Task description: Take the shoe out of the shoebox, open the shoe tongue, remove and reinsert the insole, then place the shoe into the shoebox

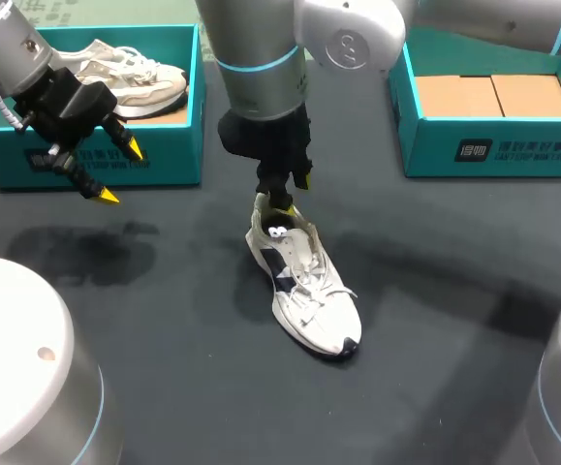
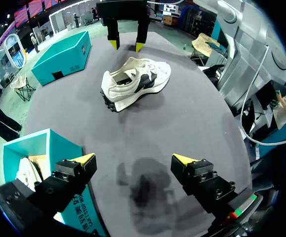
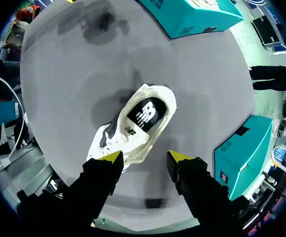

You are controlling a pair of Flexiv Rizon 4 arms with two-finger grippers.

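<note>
A dark grey tabletop [image 1: 164, 291] is seen, with a teal box at each far corner. The right hand [image 1: 293, 194] [image 3: 145, 158] is held over the middle of it, fingers about half open and nothing gripped between them. Its yellow tips stand just above the heel of the shoe [image 1: 304, 281] [image 3: 138, 123], and whether they touch it cannot be told. The shoe is white with dark side panels. It lies upright on the tabletop, outside both boxes, and a dark insole [image 3: 145, 112] is visible in its opening. The left hand [image 1: 122, 172] [image 2: 135, 159] is wide open and also empty, and it hangs in front of the left shoebox [image 1: 96, 160], well apart from the shoe. A second pale shoe [image 1: 130, 77] lies in that box. Only brown cardboard [image 1: 498, 95] is seen in the right shoebox [image 1: 493, 145].
</note>
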